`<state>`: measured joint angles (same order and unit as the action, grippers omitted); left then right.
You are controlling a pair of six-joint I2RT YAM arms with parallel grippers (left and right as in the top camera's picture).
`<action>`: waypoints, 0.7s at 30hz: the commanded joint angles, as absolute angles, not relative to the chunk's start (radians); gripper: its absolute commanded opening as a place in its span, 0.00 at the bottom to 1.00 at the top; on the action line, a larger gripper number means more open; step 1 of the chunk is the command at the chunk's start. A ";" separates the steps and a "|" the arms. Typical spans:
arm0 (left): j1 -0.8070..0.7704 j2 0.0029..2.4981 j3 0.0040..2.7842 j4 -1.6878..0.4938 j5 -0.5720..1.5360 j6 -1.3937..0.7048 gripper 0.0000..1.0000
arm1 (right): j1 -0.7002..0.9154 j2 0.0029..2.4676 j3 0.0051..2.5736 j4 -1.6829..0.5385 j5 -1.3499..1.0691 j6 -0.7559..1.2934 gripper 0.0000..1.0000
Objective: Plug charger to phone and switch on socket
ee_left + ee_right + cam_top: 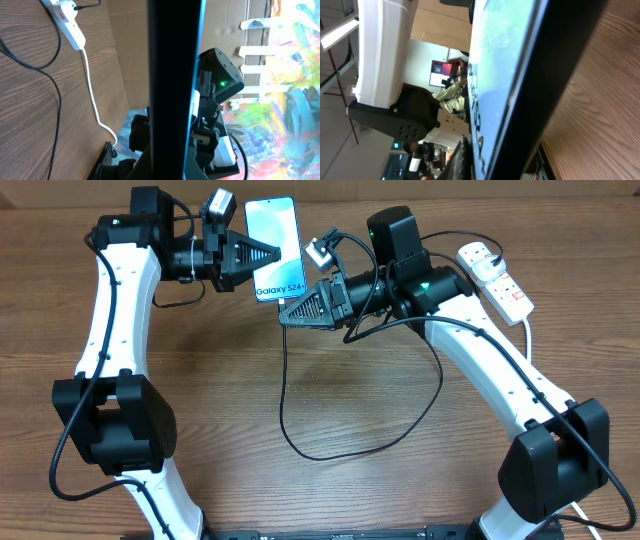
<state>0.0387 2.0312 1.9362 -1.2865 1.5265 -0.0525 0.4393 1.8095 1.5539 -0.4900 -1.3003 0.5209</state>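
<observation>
The phone [275, 230] with its turquoise screen hangs above the table, and my left gripper [276, 252] is shut on its left edge. In the left wrist view the phone [172, 75] runs up edge-on as a dark bar from between the jaws. My right gripper [285, 313] is shut at the phone's lower end, by the "Galaxy S24" text. The charger [281, 390], a thin black cable, drops from its tip and loops over the table. Its connector shows at the phone's lower edge. The phone [505, 65] slants through the middle of the right wrist view. The socket [495, 278] lies at the far right with a white plug in it.
The socket [67, 20] and its thick white cord [92, 85] trail toward the table's edge. The black cable's loop [425, 405] lies between the arms. A cardboard wall [127, 50] stands behind the table.
</observation>
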 commanded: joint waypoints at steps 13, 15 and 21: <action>0.031 2.025 1.945 -1.286 1.583 -0.052 0.04 | 0.438 1.812 1.564 -0.480 -1.277 0.528 0.04; 0.032 2.025 1.945 -1.286 1.583 -0.052 0.04 | 0.438 1.812 1.563 -0.484 -1.275 0.528 0.04; 0.032 2.025 1.945 -1.285 1.583 -0.051 0.04 | 0.438 1.813 1.558 -0.505 -1.258 0.527 0.04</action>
<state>0.0387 2.0312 1.9362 -1.2865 1.5261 -0.0525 0.4393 1.8095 1.5539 -0.5060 -1.2896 0.5236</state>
